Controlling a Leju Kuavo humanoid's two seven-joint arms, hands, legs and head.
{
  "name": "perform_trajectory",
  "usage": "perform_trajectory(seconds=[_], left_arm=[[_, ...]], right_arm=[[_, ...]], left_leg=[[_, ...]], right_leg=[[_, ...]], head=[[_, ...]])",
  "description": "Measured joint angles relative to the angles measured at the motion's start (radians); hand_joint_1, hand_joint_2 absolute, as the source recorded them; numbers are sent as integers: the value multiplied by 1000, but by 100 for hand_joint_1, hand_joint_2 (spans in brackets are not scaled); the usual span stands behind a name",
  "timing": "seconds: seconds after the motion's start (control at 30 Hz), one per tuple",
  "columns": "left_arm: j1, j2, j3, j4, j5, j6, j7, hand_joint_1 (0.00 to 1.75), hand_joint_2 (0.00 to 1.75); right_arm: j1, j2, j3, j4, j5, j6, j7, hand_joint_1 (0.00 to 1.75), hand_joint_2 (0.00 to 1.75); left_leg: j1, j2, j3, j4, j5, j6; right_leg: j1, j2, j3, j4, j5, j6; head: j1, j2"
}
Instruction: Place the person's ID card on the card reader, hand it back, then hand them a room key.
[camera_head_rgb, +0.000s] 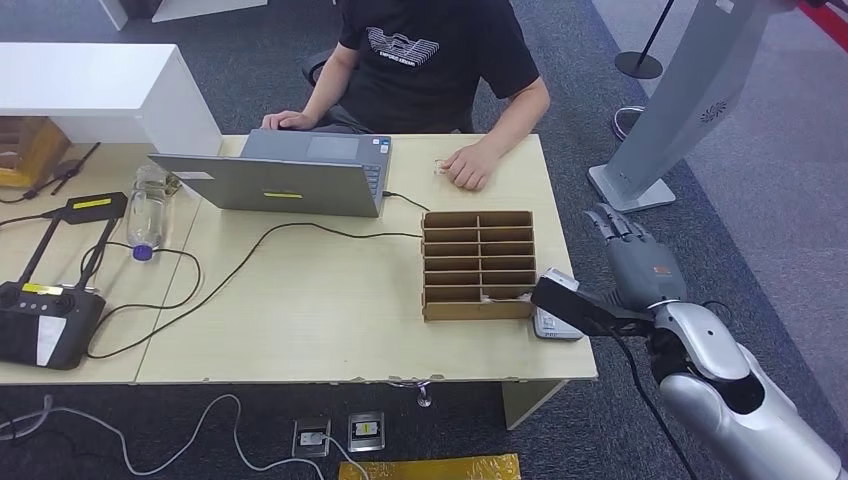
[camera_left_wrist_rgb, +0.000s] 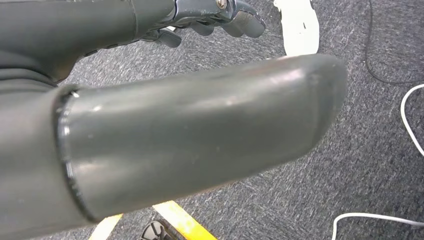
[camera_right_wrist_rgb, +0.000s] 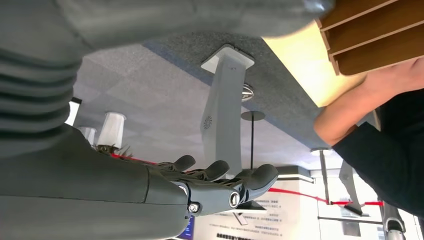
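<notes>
Right robot hand (camera_head_rgb: 622, 240): we find it off the tabletop's right edge, fingers extended and apart, nothing in it.
Left robot hand (camera_left_wrist_rgb: 210, 15): we see it hanging over grey carpet, fingers curled inward, nothing visible in them.
Card reader (camera_head_rgb: 553, 310): grey-white device at the tabletop's (camera_head_rgb: 320, 330) right front corner, just beside the wooden slotted organiser (camera_head_rgb: 477, 264).
ID card (camera_head_rgb: 440, 167): we note a small pale object under the person's hand (camera_head_rgb: 468, 166) at the far edge; we cannot tell for certain that it is the card.
Laptop (camera_head_rgb: 290, 175): open, facing the person.
Water bottle (camera_head_rgb: 147, 212): lying on its side, left of the laptop.
</notes>
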Motion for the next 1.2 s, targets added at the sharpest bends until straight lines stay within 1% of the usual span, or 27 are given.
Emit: perform_trajectory(seconds=[0.1, 0.27, 0.43, 0.53, 0.7, 0.87, 0.93, 1.2], left_arm=[[0, 0, 3, 0, -3, 6, 4, 0, 0], [0, -1, 3, 0, -12, 23, 28, 0, 0], [-1, -1, 5, 0, -5, 25, 29, 0, 0], [-2, -3, 14, 0, 2, 25, 27, 0, 0], [-3, -12, 26, 0, 0, 24, 19, 0, 0], [-3, -16, 30, 0, -11, 26, 18, 0, 0], [-4, -17, 33, 0, -10, 27, 18, 0, 0], [-3, -20, 48, 0, -8, 28, 13, 0, 0]], right_arm=[[27, 0, 0, -18, 21, -9, 8, 0, 175], [124, 6, 15, -73, 139, -40, 69, 0, 175], [162, 16, 39, -109, 207, -37, 89, 0, 175], [176, 29, 52, -114, 247, -33, 64, 0, 175], [176, 70, 70, -103, 292, -40, 8, 0, 175], [167, 126, 84, -19, 329, -140, -66, 0, 175], [158, 146, 89, 18, 336, -163, -86, 0, 175], [131, 202, 98, 97, 339, -152, -95, 0, 175]], left_leg=[[0, 0, 0, 0, 0, 0], [0, 0, 0, 0, -1, -1], [0, 1, 0, 0, -2, -2], [0, 0, 0, 0, -2, -2], [0, 0, 0, 0, -1, -2], [0, 0, 0, 0, -1, -2], [0, 0, 0, 0, -1, -2], [0, 0, 0, 0, -1, -2]], right_leg=[[0, -1, 0, 0, 0, 0], [0, -1, 0, 0, 0, 0], [0, 1, 0, 0, -1, 0], [0, 1, 0, 0, -1, 0], [0, 1, 0, 0, -1, 0], [0, 1, 0, 0, -1, 0], [0, 1, 0, 0, -1, 0], [0, 1, 0, 0, -1, 0]], head=[[0, 0], [0, 0], [0, 0], [0, 0], [0, 0], [0, 0], [0, 0], [0, 0]])
